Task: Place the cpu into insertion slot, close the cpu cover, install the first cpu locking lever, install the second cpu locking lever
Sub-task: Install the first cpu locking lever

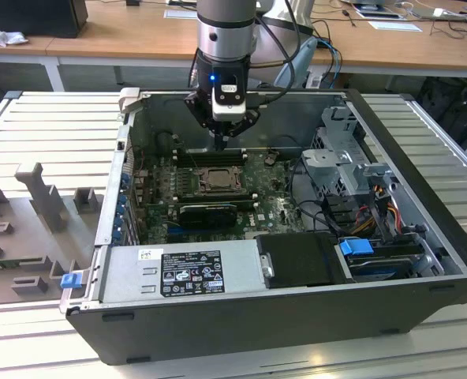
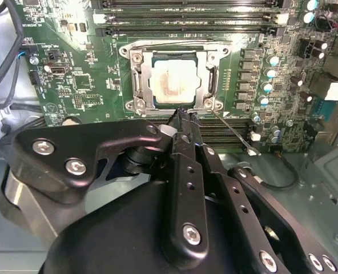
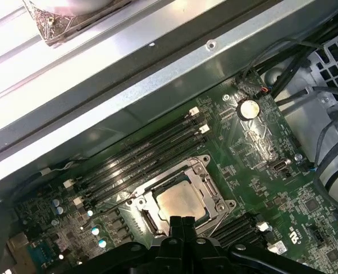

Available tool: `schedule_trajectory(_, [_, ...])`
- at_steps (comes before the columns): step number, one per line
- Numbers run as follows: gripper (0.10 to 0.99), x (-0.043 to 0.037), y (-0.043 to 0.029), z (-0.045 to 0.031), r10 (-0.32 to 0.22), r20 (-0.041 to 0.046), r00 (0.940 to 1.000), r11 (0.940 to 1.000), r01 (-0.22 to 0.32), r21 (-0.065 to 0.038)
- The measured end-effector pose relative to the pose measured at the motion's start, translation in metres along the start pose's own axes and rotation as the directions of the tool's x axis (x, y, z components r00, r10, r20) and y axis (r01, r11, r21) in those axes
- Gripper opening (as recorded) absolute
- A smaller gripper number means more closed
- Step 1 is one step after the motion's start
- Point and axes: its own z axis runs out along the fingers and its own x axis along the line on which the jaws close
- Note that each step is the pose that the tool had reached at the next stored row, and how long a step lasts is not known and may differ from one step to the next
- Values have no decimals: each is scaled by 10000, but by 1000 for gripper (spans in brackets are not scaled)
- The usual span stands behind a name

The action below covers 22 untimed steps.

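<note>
One cpu (image 2: 172,84) under shut cpu cover (image 2: 210,85); hand (image 2: 186,114) pinched beside.

The open black computer case (image 1: 312,316) lies on its side on my ribbed metal bench (image 1: 52,134). Inside the case, the green motherboard (image 1: 158,185) covers the floor, with long black memory slots (image 3: 140,154) just beside its centre. A grey power supply (image 1: 182,272) sits along the case's near wall, a black box (image 1: 300,259) touching its end. Beyond that box, a blue latch (image 1: 356,246) tops the drive bay. Grey moulded fixtures (image 1: 36,197) stand on the bench outside the case.
</note>
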Motion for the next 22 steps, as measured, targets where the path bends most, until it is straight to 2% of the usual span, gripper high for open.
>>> schedule_trajectory(12, [106,0,0,0,-562,-21,9984,9984,562,4])
schedule_trajectory(18, [106,0,0,0,-1149,-44,9934,9934,1149,6])
schedule_trajectory(22, [106,0,0,0,-1622,-62,9867,9868,1622,8])
